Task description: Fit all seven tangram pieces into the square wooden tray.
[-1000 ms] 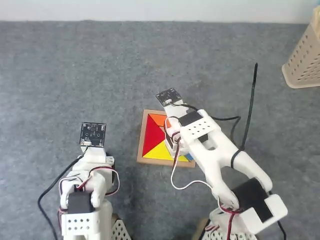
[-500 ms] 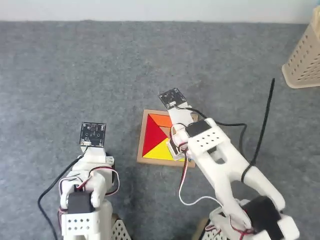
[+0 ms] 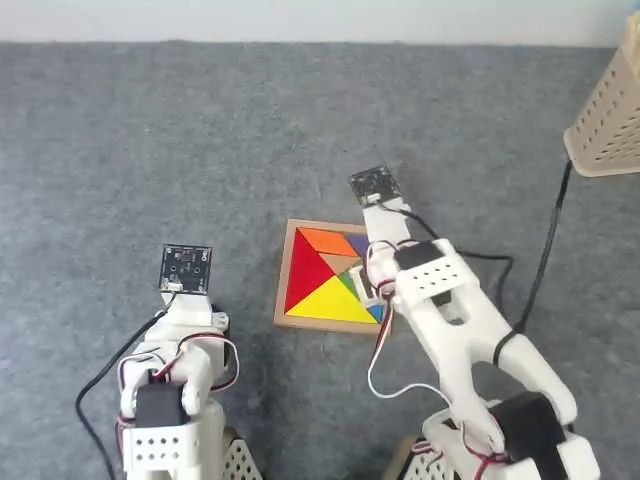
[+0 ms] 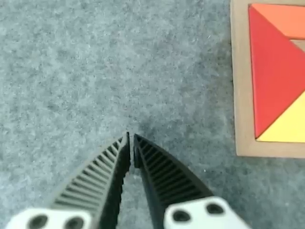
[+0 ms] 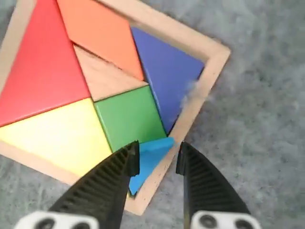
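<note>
Tray (image 3: 281, 288) sat near the middle of the grey table (image 3: 200, 130), and we saw the big red triangle (image 3: 303, 272) and yellow triangle (image 3: 325, 298) in it. Right gripper (image 5: 158, 145) hung slightly open, empty, straddling the little blue triangle (image 5: 147, 155) at the tray's corner. Left gripper (image 4: 131, 137) was closed on nothing over the table.

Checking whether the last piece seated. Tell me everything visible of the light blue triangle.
The light blue triangle is small, flat, seemingly painted wood. It lies in a corner of the wooden tray, beside the green square and dark blue triangle, one tip apparently riding on the rim, so perhaps not flush. The right hand hovers open over it.
</note>
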### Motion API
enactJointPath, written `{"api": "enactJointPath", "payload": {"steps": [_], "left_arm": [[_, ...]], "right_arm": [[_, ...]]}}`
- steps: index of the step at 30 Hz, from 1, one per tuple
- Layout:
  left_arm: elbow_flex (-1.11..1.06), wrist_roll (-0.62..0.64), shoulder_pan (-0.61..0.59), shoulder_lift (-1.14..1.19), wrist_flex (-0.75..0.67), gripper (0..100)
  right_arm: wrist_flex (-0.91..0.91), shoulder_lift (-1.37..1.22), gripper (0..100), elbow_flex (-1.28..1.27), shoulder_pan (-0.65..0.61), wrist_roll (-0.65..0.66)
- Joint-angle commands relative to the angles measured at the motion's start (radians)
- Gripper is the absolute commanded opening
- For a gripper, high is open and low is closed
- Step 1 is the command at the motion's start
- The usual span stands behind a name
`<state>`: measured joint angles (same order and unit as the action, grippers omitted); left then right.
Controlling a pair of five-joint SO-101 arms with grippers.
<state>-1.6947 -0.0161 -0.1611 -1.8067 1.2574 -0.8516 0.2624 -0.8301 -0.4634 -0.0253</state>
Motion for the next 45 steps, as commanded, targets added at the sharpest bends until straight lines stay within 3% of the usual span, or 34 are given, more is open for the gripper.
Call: {"api": "enactJointPath", "payload": {"steps": [1,4,9,34,45], "left_arm": [[0.010,-0.002,0.005,-0.018,0.006,2],[0.010,-0.002,0.005,-0.018,0.006,2],[0.010,-0.002,0.005,-0.018,0.006,2],[0.010,-0.002,0.005,-0.018,0.006,2],[0.010,-0.002,0.005,-0.018,0.006,2]], "right_arm": [[0.024,0.056,13.2,0.005,0.015,-0.011],[0.021,0.056,11.4,0.003,0.015,-0.011],[0.021,0.056,0.4,0.003,0.015,-0.005],[0.036,0.054,0.9,-0.029,0.015,-0.003],[0.120,-0.070,0.7,-0.029,0.019,-0.003]]}}
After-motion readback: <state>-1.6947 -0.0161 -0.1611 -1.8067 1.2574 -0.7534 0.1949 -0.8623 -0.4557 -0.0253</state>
